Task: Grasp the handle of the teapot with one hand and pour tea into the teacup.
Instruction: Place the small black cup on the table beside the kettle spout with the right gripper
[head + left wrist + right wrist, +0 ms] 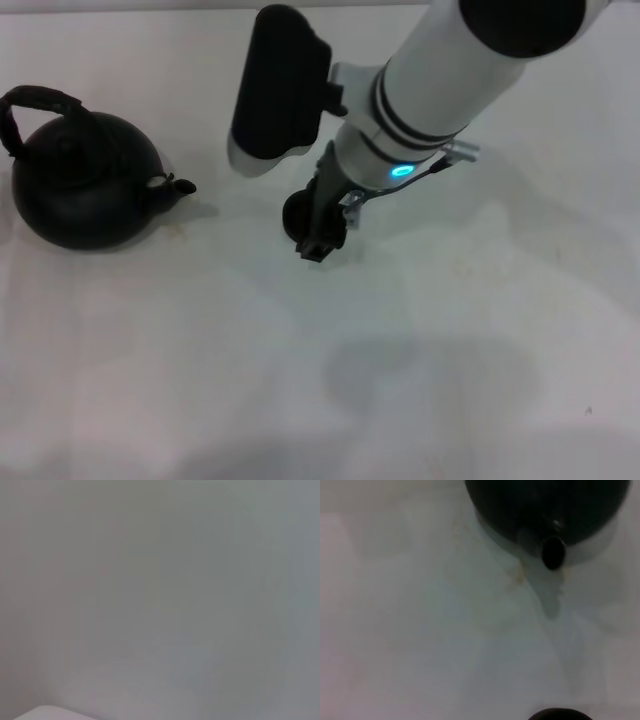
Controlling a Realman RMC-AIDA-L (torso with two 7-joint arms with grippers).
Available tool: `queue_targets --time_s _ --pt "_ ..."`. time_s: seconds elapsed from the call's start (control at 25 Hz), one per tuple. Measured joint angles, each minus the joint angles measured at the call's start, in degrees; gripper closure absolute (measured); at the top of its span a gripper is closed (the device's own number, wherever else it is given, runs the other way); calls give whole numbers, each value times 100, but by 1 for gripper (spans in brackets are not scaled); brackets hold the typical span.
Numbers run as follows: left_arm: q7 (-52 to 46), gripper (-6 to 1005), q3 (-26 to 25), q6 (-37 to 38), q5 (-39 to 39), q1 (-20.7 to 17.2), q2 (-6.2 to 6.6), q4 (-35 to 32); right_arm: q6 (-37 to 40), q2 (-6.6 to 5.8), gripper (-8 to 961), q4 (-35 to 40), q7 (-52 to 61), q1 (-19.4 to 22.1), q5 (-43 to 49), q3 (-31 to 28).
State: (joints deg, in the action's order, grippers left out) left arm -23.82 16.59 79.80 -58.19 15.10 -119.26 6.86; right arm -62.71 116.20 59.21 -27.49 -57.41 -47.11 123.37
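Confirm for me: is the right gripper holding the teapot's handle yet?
No: in the head view the handle arches free over the teapot, while the right gripper hangs off to its spout side.

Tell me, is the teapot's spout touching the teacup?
Apart. The head view shows bare table between the spout of the teapot and the teacup, which sits partly under the right arm.

open table [480, 350] right of teapot [85, 185], right tool [322, 225] masking teacup [296, 215], handle [40, 105] unobstructed
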Motion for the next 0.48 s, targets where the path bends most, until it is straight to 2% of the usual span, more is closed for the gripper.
queue_targets --time_s 0.48 --pt "0 127 8 0 0 21 -10 3 467 -1 226 -430 -165 -67 -299 222"
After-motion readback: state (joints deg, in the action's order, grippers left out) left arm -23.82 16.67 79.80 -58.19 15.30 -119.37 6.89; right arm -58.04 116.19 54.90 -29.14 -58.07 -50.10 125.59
